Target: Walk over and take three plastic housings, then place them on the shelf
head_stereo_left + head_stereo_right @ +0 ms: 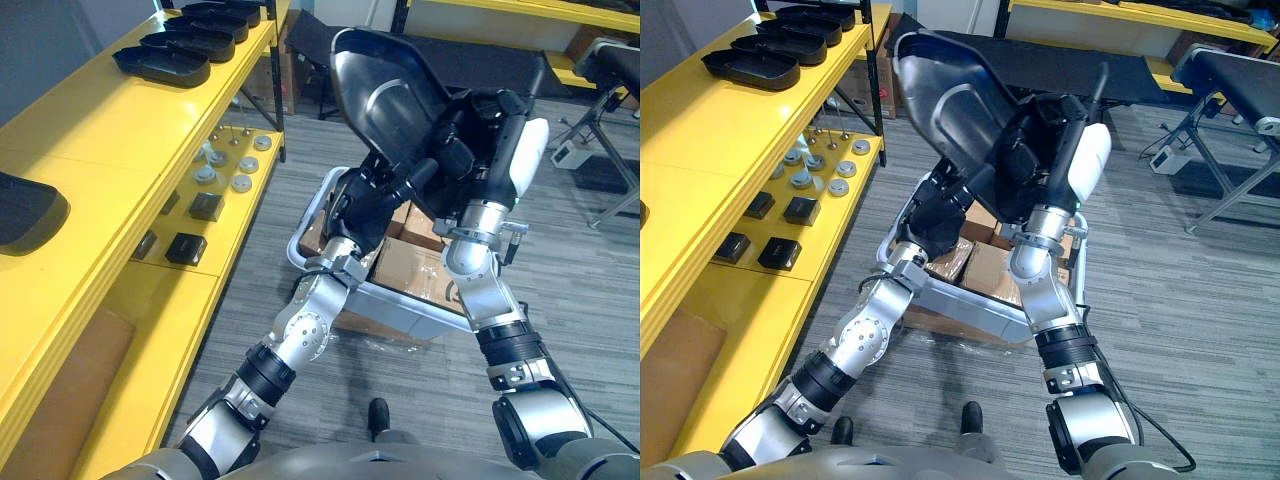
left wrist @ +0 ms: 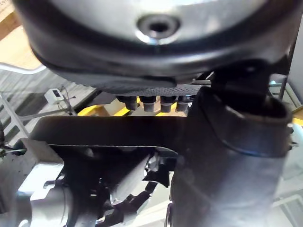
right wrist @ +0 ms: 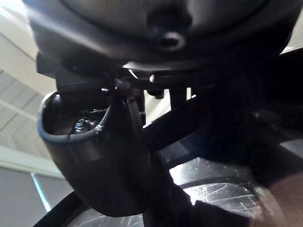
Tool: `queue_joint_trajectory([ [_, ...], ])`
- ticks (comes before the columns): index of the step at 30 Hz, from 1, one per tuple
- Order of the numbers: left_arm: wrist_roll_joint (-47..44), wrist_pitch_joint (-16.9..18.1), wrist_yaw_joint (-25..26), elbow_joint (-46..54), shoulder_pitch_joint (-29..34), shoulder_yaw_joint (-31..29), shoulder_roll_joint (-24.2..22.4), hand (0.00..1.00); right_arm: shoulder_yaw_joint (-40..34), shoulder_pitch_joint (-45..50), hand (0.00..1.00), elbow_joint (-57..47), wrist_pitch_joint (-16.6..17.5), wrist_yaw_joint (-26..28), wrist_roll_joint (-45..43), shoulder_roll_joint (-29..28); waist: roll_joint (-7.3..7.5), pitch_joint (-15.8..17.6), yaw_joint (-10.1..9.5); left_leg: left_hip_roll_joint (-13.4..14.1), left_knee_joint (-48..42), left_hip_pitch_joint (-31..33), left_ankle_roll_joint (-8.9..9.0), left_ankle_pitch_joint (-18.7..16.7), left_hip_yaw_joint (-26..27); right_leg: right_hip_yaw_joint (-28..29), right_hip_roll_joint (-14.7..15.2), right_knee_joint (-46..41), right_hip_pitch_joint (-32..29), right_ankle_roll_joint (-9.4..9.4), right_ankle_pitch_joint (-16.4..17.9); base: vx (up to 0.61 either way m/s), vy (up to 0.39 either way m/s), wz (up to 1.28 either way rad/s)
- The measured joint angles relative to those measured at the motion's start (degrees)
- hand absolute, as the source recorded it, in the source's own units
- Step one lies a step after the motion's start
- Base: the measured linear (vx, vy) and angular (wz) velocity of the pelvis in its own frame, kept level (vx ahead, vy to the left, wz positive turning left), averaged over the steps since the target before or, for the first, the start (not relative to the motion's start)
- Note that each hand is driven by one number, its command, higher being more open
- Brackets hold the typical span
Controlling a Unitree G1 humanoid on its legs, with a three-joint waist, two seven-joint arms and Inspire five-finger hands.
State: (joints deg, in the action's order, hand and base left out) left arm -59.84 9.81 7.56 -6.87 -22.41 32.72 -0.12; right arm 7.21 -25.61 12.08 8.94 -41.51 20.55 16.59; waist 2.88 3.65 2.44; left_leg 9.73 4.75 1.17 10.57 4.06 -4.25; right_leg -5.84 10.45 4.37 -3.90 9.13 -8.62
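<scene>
Yellow shelf [image 1: 120, 130]: flat, smooth metal, with a row of black dished shells [image 1: 165, 65] at its far end. White bin [image 1: 300, 245], right of the shelf, holds brown cardboard boxes [image 1: 410, 265]. Plastic housing [image 1: 385, 90]: glossy black curved shell, raised and tilted right of the shelf. The left hand [image 1: 378, 205] is open against its lower edge, and the right hand [image 1: 475, 150] clasps its right side.

Both arms reach forward and upward, bent at the elbows. The left arm [image 1: 300, 335] rises from the lower left and the right arm [image 1: 495, 300] from the lower right, with the wrists close together. The left hand [image 1: 372, 205] supports the lower edge of a black plastic housing [image 1: 385, 80] from beneath, its fingers spread open. The right hand [image 1: 478, 140] sits just beside it and higher, clasping the housing's side. Its fingers are curled on the housing, and its white thumb cover [image 1: 528, 155] faces outward.
</scene>
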Motion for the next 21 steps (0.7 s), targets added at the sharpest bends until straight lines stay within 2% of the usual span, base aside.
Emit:
queue_joint_trajectory([
  [3, 0.5, -0.2, 0.8, -0.6, 0.0, 1.2, 0.0, 1.00, 1.4, 0.0, 0.00, 0.0, 0.1, 0.0, 0.0, -1.8, 0.00, 0.0, 0.13, 0.0, 0.0, -0.1, 0.00, 0.0, 0.0, 0.0, 0.0, 0.0, 0.0, 0.00, 0.0, 0.00, 0.000, 0.00],
  [8, 6.3, -1.0, 3.5, -2.0, -0.1, 2.3, -0.1, 1.00, 3.9, 0.0, 0.00, 0.0, 0.1, 0.0, 0.0, -2.6, 0.07, 0.0, -0.06, 0.0, 0.0, -0.6, 0.00, -0.1, 0.0, -0.1, 0.0, 0.0, 0.7, -0.05, 0.1, 0.00, 0.000, 0.00],
  [15, 8.8, -1.2, 7.4, -2.7, -0.1, 3.6, -0.1, 1.00, 5.1, 0.0, 0.00, 0.3, 0.0, -0.1, -0.8, -3.7, 1.33, -0.9, -0.42, 0.0, 0.0, -0.7, -0.04, -0.4, 0.0, -0.1, 0.0, 0.1, 0.7, -0.11, 0.1, 0.00, 0.000, 0.00],
  [21, 8.7, 2.9, 10.0, -2.7, -0.1, 4.5, -0.1, 1.00, 5.8, 0.1, 0.00, 0.4, -0.6, -0.1, -1.7, -4.3, 1.69, -1.1, -0.57, 0.0, 0.0, -0.6, -0.02, -0.4, 0.0, -0.2, 0.0, 0.1, 0.6, -0.11, 0.1, 0.00, 0.000, 0.00],
])
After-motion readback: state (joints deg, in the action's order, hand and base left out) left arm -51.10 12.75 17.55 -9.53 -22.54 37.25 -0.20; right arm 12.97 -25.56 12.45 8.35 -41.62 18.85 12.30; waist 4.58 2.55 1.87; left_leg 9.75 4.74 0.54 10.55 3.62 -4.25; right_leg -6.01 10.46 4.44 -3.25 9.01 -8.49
